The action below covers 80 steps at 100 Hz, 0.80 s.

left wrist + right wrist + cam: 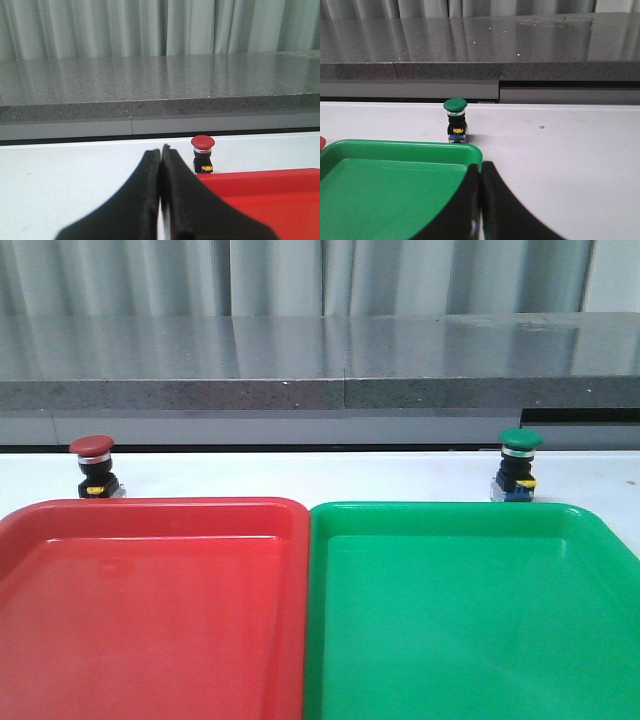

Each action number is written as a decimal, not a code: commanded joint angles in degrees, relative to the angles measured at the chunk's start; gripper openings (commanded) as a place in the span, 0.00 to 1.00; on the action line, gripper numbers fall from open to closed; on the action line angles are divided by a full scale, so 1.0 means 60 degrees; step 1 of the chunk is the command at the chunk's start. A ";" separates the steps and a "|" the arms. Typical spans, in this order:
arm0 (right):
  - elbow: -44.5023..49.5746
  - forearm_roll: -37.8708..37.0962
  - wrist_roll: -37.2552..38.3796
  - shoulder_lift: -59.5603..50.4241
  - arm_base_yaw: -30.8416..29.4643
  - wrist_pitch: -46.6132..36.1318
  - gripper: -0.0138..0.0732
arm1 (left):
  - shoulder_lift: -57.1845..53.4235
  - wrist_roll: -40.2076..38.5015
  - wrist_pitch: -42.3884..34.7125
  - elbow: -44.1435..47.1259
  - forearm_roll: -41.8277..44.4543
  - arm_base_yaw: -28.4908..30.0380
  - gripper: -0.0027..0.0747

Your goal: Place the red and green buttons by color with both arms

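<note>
2 buttons stand on the white bench [300, 475], and both claws are pressed together.

The red button [93, 467] stands upright on the bench at about 10 o'clock in the front view, just past the far edge of the red tray [150, 610]. The green button [519, 465] stands upright at about 2 o'clock, just past the far edge of the green tray [470, 620]. The 2 trays sit side by side, edges touching. The left claw [161, 155] has its fingers pressed together, pinching nothing. The right claw [481, 170] is also pressed together with nothing in it. Each claw is well apart from its button.
</note>
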 commanded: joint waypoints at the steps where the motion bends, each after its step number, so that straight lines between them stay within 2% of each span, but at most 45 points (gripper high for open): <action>1: -0.0145 0.0013 -0.0022 -0.0201 -0.0065 -0.0789 0.08 | -0.0278 -0.0070 -0.0815 0.0415 -0.0009 0.0034 0.01; 41: -0.0145 0.0013 -0.0022 -0.0201 -0.0065 -0.0789 0.08 | -0.0278 -0.0070 -0.0906 0.0355 -0.0009 0.0034 0.01; 48: -0.0145 0.0013 -0.0022 -0.0201 -0.0065 -0.0789 0.08 | -0.0278 -0.0070 -0.0846 0.0240 -0.0383 0.0034 0.01; 56: -0.0145 0.0013 -0.0022 -0.0201 -0.0065 -0.0789 0.08 | -0.0153 -0.0070 -0.0684 -0.0093 -0.1016 0.0034 0.01; 80: -0.0145 0.0013 -0.0022 -0.0201 -0.0065 -0.0789 0.08 | 0.1053 -0.0070 0.0680 -0.1934 -0.1016 0.0034 0.01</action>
